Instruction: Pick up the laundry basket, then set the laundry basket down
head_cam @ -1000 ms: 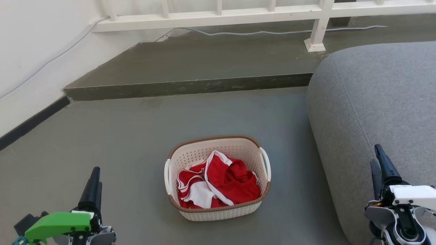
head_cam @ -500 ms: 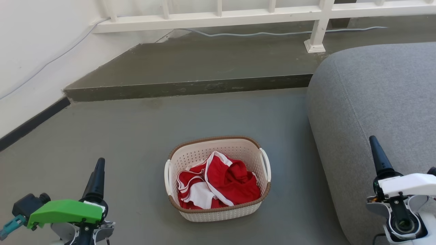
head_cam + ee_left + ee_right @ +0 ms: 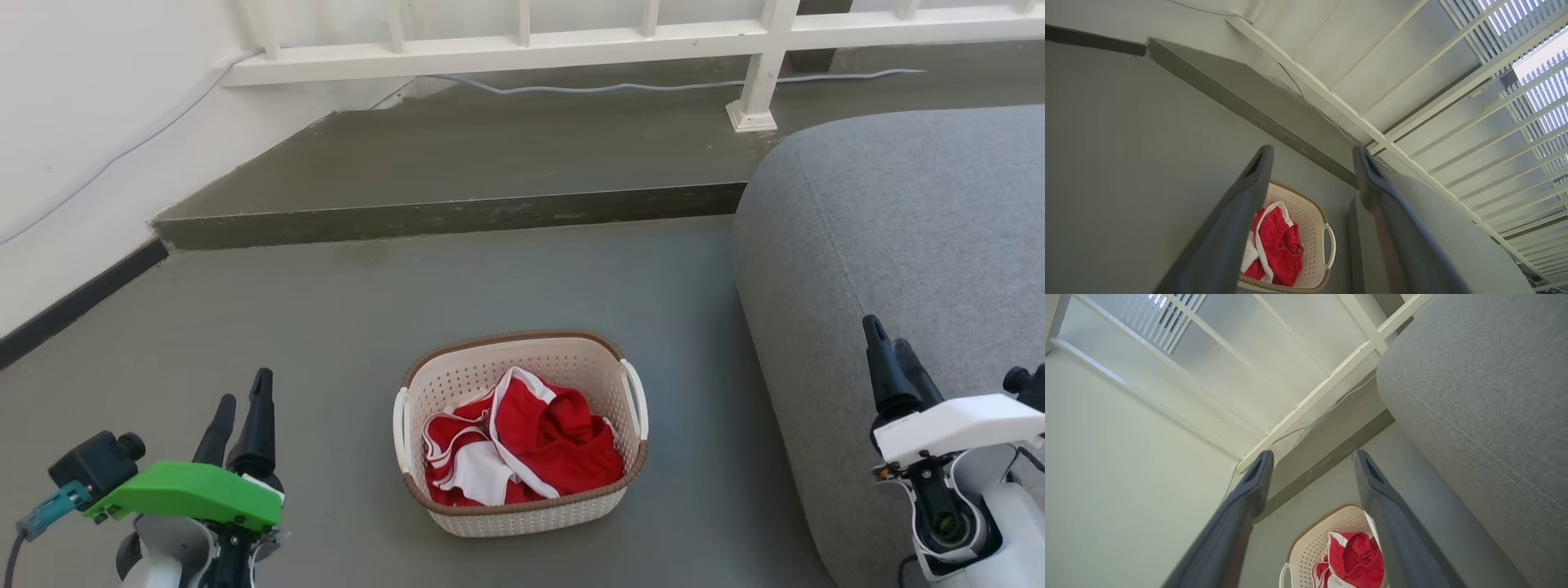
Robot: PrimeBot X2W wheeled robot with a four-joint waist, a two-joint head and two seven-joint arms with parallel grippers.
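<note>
Two dark long-fingered pincers, both spread: left pincer at lower left, right pincer at lower right. Between them, at lower centre, the cream-white perforated plastic laundry basket with brown woven-look rim stands on the grey floor, holding crumpled red-and-white cloth, near a grey fabric cushion.

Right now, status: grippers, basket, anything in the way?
Left gripper open, empty. Right gripper open, empty, in front of grey sofa. Laundry basket on floor between them, ungripped, red clothes inside. Sofa close on basket's right.
</note>
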